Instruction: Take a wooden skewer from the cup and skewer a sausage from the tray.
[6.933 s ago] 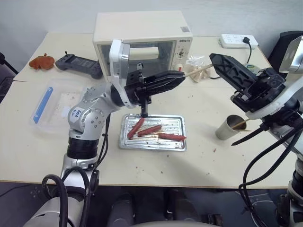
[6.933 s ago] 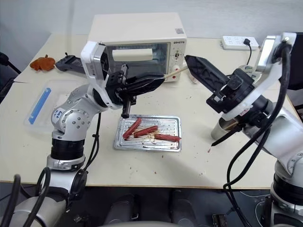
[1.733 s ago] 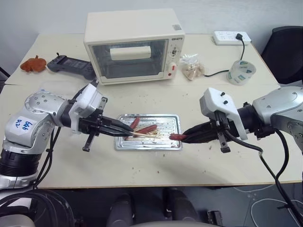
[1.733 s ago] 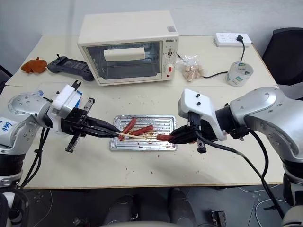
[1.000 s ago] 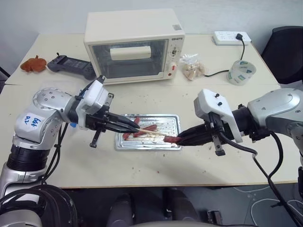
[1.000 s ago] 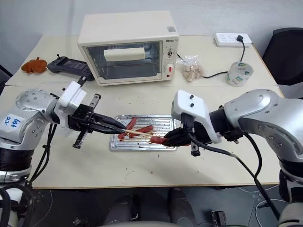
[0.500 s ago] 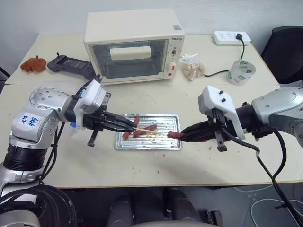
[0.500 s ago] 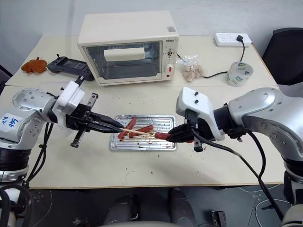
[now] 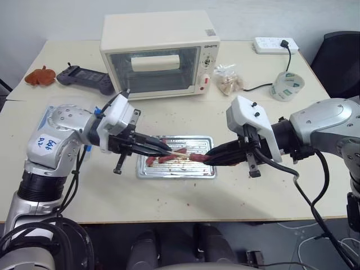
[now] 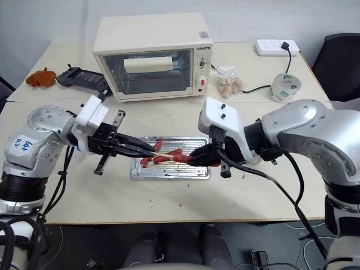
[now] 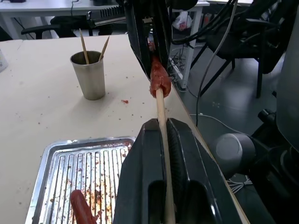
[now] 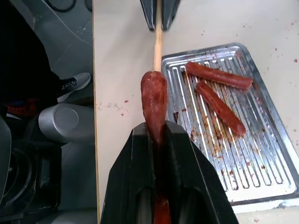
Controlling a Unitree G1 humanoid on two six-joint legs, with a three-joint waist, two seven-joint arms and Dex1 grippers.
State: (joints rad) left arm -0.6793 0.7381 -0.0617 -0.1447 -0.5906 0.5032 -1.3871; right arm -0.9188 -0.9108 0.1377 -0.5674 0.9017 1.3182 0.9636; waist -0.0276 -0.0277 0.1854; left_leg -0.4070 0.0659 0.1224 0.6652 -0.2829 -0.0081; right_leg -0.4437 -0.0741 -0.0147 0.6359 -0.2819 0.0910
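Wooden, pale and very thin, the skewer (image 11: 160, 105) is clamped between the closed black fingers of the left end effector (image 9: 164, 150), its pointed end meeting the near end of the slim reddish-brown sausage (image 12: 153, 101). That sausage is gripped lengthwise in the closed right end effector (image 10: 195, 154), held above the shallow ridged silver metal tray (image 9: 205, 172) on the pale desk (image 9: 236, 185). Two other sausages (image 12: 219, 95) lie on the tray floor. The grey metal cup (image 11: 90, 75) stands apart on the desk with two further sticks in it.

Risks, as judged from this position:
- Skewer and sausage must share one axis. Any angular offset would likely drive the point out through the sausage's side.
- Such a thin stick, held well back from its tip, may bow or snap under push.
- The sausage surface looks greasy; it could slide back through the right fingers instead of taking the point.
- Splitting is possible if entry is off-centre.
- Both end effectors work close to the desk edge, so a dropped sausage may miss the tray.
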